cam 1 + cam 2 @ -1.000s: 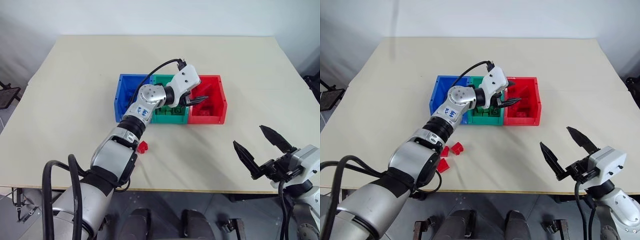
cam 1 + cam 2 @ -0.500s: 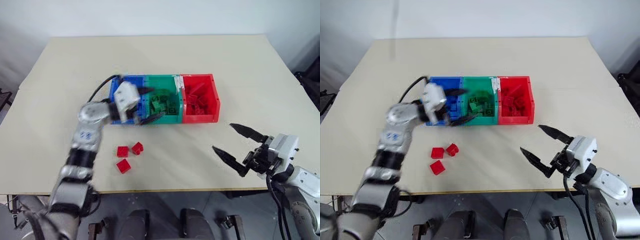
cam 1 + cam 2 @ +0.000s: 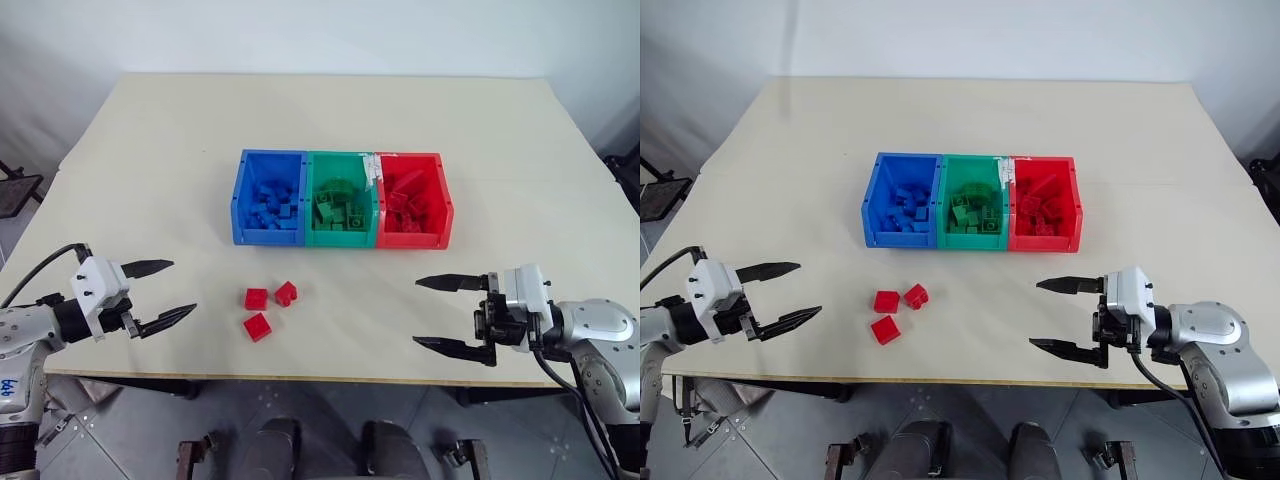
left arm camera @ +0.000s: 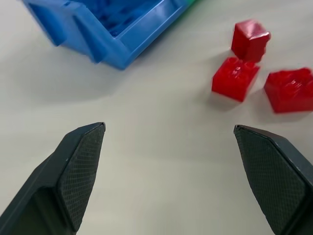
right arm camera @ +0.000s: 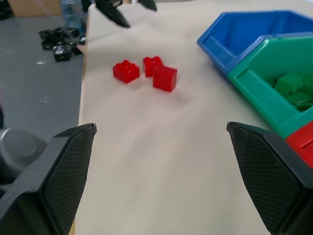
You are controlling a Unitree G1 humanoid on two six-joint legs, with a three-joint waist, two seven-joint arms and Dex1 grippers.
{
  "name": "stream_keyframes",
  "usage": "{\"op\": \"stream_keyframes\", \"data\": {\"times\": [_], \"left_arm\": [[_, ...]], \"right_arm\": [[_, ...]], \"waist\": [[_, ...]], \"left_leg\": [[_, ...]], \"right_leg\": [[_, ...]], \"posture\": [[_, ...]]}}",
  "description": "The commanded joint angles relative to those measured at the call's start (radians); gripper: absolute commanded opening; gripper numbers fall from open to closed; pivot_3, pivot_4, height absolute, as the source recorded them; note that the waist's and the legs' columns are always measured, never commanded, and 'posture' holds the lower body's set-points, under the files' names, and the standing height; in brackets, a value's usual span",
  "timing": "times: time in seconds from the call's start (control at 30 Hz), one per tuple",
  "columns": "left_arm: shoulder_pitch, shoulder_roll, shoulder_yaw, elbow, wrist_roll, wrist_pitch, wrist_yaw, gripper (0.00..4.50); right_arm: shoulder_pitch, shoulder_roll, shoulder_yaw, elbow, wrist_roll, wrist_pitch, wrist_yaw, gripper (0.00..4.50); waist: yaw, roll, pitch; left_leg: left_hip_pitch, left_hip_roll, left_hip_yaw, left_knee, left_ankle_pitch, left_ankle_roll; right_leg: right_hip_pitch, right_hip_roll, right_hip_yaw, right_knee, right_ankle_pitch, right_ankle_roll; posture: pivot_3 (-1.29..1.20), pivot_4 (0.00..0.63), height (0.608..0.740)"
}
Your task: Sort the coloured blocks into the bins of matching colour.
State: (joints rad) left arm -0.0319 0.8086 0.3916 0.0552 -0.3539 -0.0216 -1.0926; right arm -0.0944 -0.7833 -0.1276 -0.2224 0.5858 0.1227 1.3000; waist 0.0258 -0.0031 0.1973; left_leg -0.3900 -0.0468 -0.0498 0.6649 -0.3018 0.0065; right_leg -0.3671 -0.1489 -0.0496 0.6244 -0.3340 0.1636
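Blocks [image 3: 269,308], three red ones, are lying loose in a tight cluster on the table [image 3: 150,160], on the near side of the bins [image 3: 340,198] and clear of them. Left gripper [image 3: 158,294] is hovering low over the table's near-left edge with its jaws spread wide and nothing between them, pointing across toward the cluster. Right gripper [image 3: 448,314] is hanging at the near-right edge, likewise splayed and empty, also aiming inward. The cluster is sitting between the two grippers but closer to the left one, so the left arm looks the likelier to reach. In the left wrist view the blocks [image 4: 259,68] are lying ahead of the fingers and off toward one fingertip, not centred in the gap. Their destination, the red bin [image 3: 412,201], is standing at the right end of the row, well apart from the cluster.
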Motion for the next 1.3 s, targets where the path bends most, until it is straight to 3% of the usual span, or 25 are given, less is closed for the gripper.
{"op": "stream_keyframes", "data": {"times": [0.03,0.3,0.57,0.67,0.97,1.3], "left_arm": [[0.005,0.012,-0.029,-0.074,-0.018,0.027,-0.003,4.48],[-0.136,0.051,-0.284,-0.322,0.022,0.298,0.035,4.48],[-0.321,0.001,-0.488,-0.324,0.099,0.443,0.069,4.48],[-0.349,-0.013,-0.527,-0.309,0.115,0.476,0.08,3.92],[-0.394,-0.062,-0.591,-0.259,0.18,0.494,0.124,0.94],[-0.444,-0.129,-0.554,-0.214,0.146,0.436,0.118,0.82]], "right_arm": [[-0.001,-0.001,-0.014,-0.008,-0.003,-0.024,0.007,4.5],[0.071,-0.014,-0.059,-0.052,0.0,-0.008,-0.026,4.5],[0.198,0.002,-0.105,-0.164,0.006,0.007,-0.108,4.5],[0.235,0.006,-0.117,-0.202,0.01,0.014,-0.133,4.5],[0.298,0.022,-0.121,-0.266,0.014,0.014,-0.195,4.5],[0.283,0.027,-0.127,-0.252,0.009,0.003,-0.229,4.5]], "waist": [[-0.002,0.0,0.0],[0.0,0.0,0.0],[-0.005,0.0,0.0],[-0.003,0.0,0.0],[0.0,0.0,0.0],[0.001,0.0,0.0]], "left_leg": [[0.0,0.0,0.0,0.0,0.0,0.0],[0.0,0.0,0.001,0.0,0.0,0.0],[0.0,0.001,0.004,-0.001,0.0,0.0],[0.0,0.002,0.004,-0.001,0.0,0.0],[0.0,0.001,0.003,0.0,0.0,0.0],[0.0,0.001,0.003,0.0,0.0,0.0]], "right_leg": [[0.0,0.0,0.0,0.002,0.0,0.0],[0.0,0.0,0.0,0.003,0.0,0.0],[-0.002,0.002,0.001,0.003,0.0,0.0],[-0.002,0.002,0.001,0.003,0.0,0.0],[-0.001,0.002,0.001,0.003,0.0,0.0],[-0.001,0.002,0.001,0.003,0.0,0.0]], "posture": [[0.0,0.15,0.74],[0.0,0.15,0.74],[0.0,0.15,0.74],[0.0,0.15,0.74],[0.0,0.15,0.74],[0.0,0.15,0.74]]}}
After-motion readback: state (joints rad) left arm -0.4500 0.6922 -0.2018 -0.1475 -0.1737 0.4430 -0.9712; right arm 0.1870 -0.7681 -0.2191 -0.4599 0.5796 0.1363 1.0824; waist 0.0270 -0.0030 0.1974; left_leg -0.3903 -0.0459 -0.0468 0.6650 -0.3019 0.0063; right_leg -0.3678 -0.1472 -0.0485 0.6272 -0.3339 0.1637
